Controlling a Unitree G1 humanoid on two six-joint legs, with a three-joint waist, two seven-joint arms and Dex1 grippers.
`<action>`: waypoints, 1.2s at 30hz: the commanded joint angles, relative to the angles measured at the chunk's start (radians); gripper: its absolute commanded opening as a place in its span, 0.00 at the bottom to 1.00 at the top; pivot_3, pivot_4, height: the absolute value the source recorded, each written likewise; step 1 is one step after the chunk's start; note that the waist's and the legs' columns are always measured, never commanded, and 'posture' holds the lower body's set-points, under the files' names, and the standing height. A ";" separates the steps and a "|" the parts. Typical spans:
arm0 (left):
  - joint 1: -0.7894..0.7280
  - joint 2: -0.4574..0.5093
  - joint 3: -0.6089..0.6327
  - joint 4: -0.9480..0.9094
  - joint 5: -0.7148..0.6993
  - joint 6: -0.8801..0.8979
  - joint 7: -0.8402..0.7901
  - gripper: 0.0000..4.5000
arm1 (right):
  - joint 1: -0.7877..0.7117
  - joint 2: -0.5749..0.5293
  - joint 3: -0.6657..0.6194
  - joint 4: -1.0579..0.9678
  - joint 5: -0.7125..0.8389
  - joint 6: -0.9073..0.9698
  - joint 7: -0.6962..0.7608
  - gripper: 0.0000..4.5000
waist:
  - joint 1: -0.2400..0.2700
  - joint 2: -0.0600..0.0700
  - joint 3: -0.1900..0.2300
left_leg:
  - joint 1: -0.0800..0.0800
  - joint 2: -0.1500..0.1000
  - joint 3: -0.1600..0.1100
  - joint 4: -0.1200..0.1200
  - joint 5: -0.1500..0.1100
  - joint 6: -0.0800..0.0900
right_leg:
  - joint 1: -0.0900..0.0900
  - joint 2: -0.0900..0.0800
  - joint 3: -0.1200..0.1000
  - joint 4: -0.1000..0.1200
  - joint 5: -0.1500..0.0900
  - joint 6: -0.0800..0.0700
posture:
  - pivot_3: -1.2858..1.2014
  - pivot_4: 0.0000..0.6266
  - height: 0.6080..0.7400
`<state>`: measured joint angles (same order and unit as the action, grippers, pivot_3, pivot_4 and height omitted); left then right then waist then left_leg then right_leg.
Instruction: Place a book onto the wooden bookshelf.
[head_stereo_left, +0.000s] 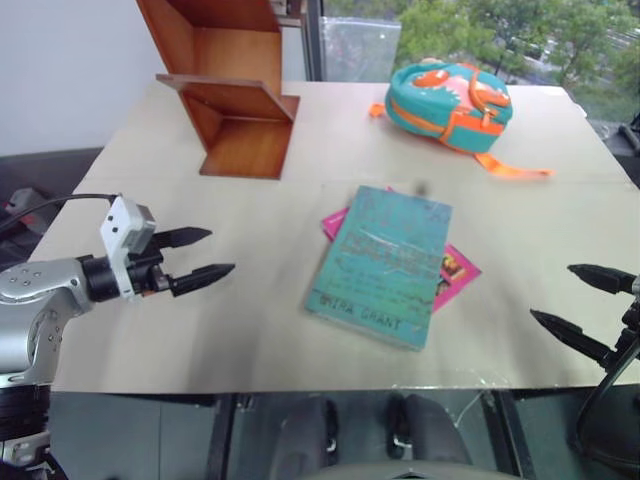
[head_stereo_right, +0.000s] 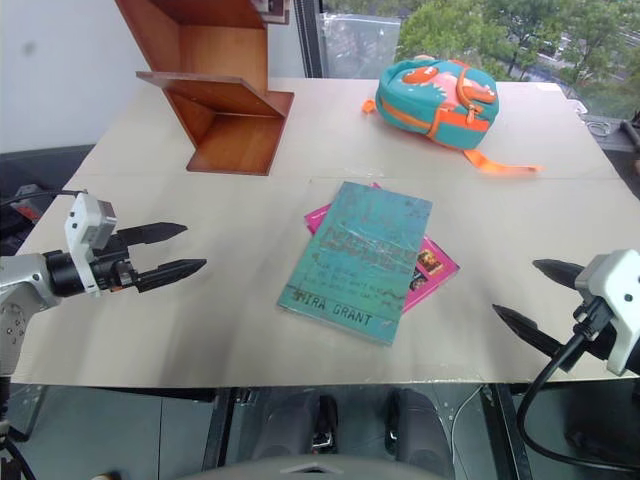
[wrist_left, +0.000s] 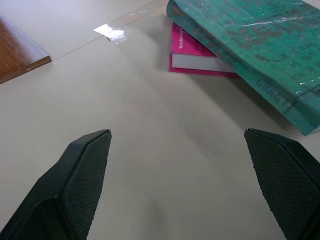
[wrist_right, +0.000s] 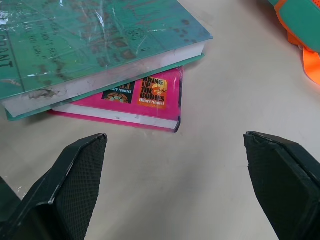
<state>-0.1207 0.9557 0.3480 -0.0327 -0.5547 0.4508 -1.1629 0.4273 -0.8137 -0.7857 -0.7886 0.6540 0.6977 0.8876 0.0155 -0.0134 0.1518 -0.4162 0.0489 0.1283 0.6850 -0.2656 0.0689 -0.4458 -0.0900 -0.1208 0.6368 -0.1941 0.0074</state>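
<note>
The teal-green book (head_stereo_left: 383, 263) lies flat at the table's middle, resting on top of a smaller magenta-pink book (head_stereo_left: 458, 268); its "MIRA GRANT" edge faces the near side. The wooden bookshelf (head_stereo_left: 226, 85) stands at the far left of the table. My left gripper (head_stereo_left: 208, 255) hovers open to the left of the books, fingers pointing toward them, nothing between them. My right gripper (head_stereo_left: 583, 307) is open at the table's right front corner, pointing toward the books. In the wrist views the book (wrist_left: 260, 55) (wrist_right: 90, 45) lies ahead of each pair of fingers, apart from them.
A teal-and-orange backpack (head_stereo_left: 449, 105) sits at the far right of the table (head_stereo_left: 250, 330), its orange strap trailing toward the right edge. Bare tabletop lies between the books and the bookshelf.
</note>
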 joint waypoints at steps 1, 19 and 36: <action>-0.038 0.007 -0.004 -0.029 -0.029 0.015 -0.013 1.00 | -0.012 0.000 0.024 -0.010 -0.006 -0.030 -0.013 0.99 | 0.000 0.000 0.000 | 0.000 0.000 0.000 0.000 0.000 0.000 | 0.000 0.000 0.000 0.000 0.000 0.000 | 0.52 0.24 1.00; -0.098 -0.040 -0.049 -0.094 -0.108 0.105 -0.033 1.00 | -0.255 -0.028 0.316 0.049 -0.073 -0.005 -0.168 0.46 | -0.002 -0.002 0.001 | 0.001 0.000 0.002 0.001 0.001 0.000 | 0.000 0.001 -0.001 0.000 0.000 0.000 | 0.52 0.24 1.00; -0.004 -0.011 0.021 -0.176 -0.138 0.181 0.013 1.00 | -0.593 0.064 0.863 0.355 -0.371 -0.138 -0.198 0.01 | -0.003 -0.002 0.002 | 0.001 0.000 0.003 0.001 0.001 -0.001 | -0.001 0.001 -0.001 0.002 0.000 0.000 | 0.52 0.24 1.00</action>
<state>-0.1264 0.9276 0.3223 -0.1664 -0.6734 0.6340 -1.1562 -0.1479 -0.7568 0.0609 -0.4396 0.3023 0.5930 0.6788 0.0128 -0.0154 0.1538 -0.4150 0.0492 0.1310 0.6860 -0.2645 0.0677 -0.4465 -0.0889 -0.1217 0.6392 -0.1941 0.0076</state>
